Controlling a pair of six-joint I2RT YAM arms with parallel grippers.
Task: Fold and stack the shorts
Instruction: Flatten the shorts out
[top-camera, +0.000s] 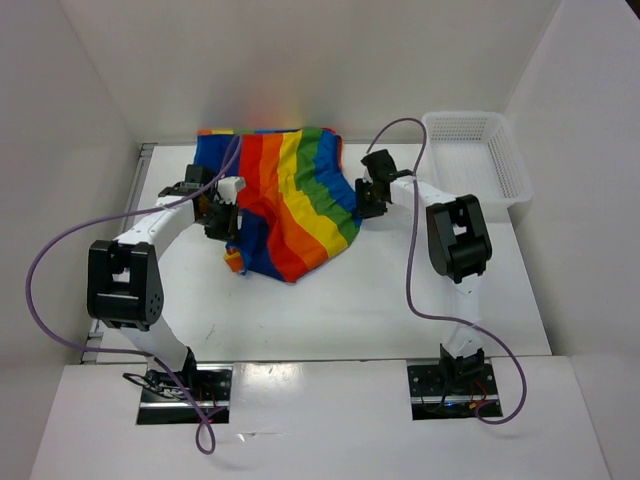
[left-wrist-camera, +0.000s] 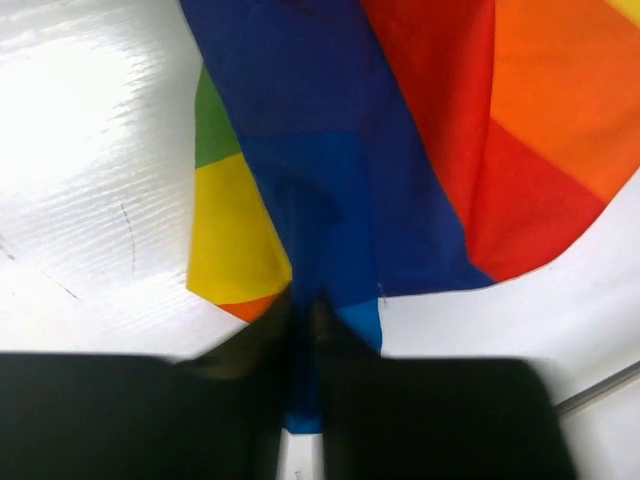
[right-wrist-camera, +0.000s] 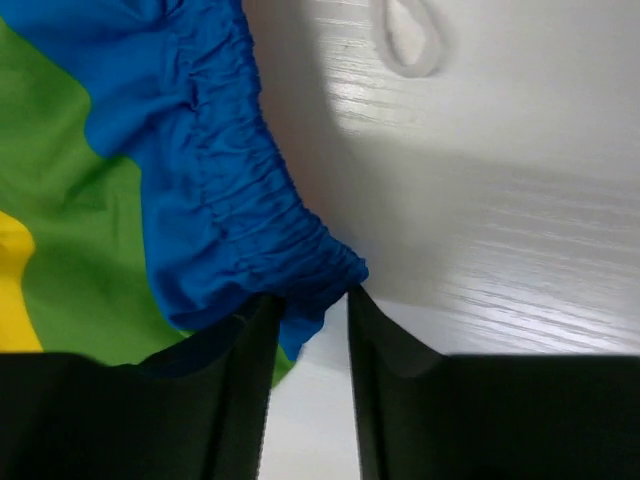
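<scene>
**Both arms on the shorts, left pinching, right not clamped**

Arm bases sit at the near edge of the desk (top-camera: 330, 310); both arms reach toward the far half. The left fingers (left-wrist-camera: 270, 330) are closed tight on a blue edge of the shorts (top-camera: 290, 200), with cloth pinched between the tips. Just beside that grip, a fold shows yellow, green and a bit of orange. The right fingers (right-wrist-camera: 240, 350) stand apart, straddling the corner of the gathered blue waistband. The cloth sits in the gap, bare desk shows between the fingers lower down, and they are not clamped yet.

The shorts lie on the desk's far half, a little left of centre, between the two sets of fingers. Their top reaches the far edge and the stripes run blue, red, orange, yellow, green from left to right. The near-left part is bunched and folded over.

A white drawstring (right-wrist-camera: 410, 40) loop lies on the desk beyond the waistband. A white mesh basket (top-camera: 475, 150) sits at the far right corner, apart from the shorts.
</scene>
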